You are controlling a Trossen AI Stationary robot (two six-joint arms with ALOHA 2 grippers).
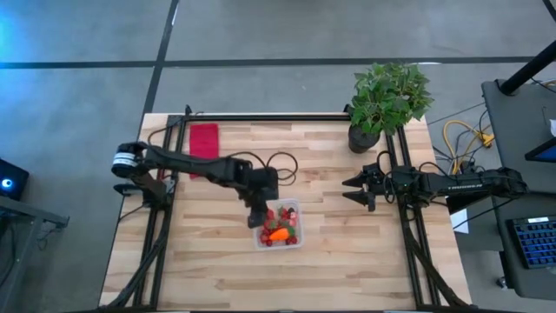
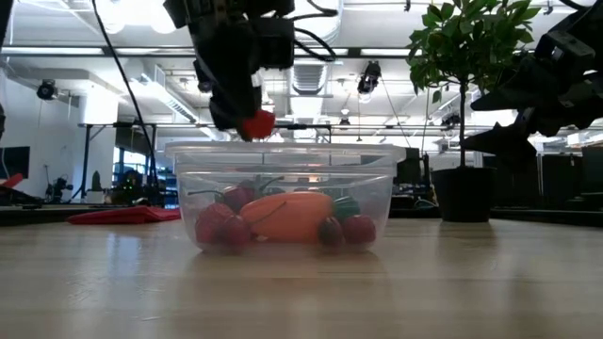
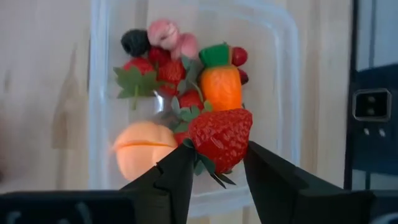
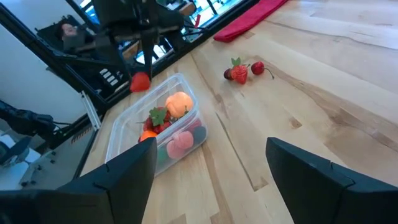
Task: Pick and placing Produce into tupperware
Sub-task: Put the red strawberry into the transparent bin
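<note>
Two arms are showing on my feeds, and only the left one is working. I am seeing the left gripper (image 3: pixel 217 168) hanging over the tub (image 1: pixel 279 225), its fingers (image 3: pixel 168 180) pinching a strawberry (image 3: pixel 222 138) from both sides; in the low view that berry (image 2: pixel 256 123) is sitting just above the tub's rim (image 2: pixel 283 149), not yet inside. Looking down past the fingers, I am making out a carrot (image 3: pixel 222 84) with its green top, a peach (image 3: pixel 143 149) partly hidden behind the left finger, more red berries, one dark berry (image 3: pixel 134 42) and some pink pieces (image 3: pixel 171 37) at the far wall. From above, the arm is covering one corner of the tub, but I am still catching the carrot (image 1: pixel 279 233), red berries and green leaves there. Low down, the clear wall is blurring the contents into an orange mass (image 2: pixel 287 217) flanked by red fruit. I am also finding a few loose red pieces (image 4: pixel 244 70) lying on the table (image 4: pixel 323 93) well apart from the tub, visible only through the right wrist camera. The right gripper (image 1: pixel 354 189) is waiting near the plant (image 1: pixel 389 100), its fingers spread wide and holding nothing. A red cloth (image 1: pixel 203 140) is lying at the table's far side, partly under the left arm.
</note>
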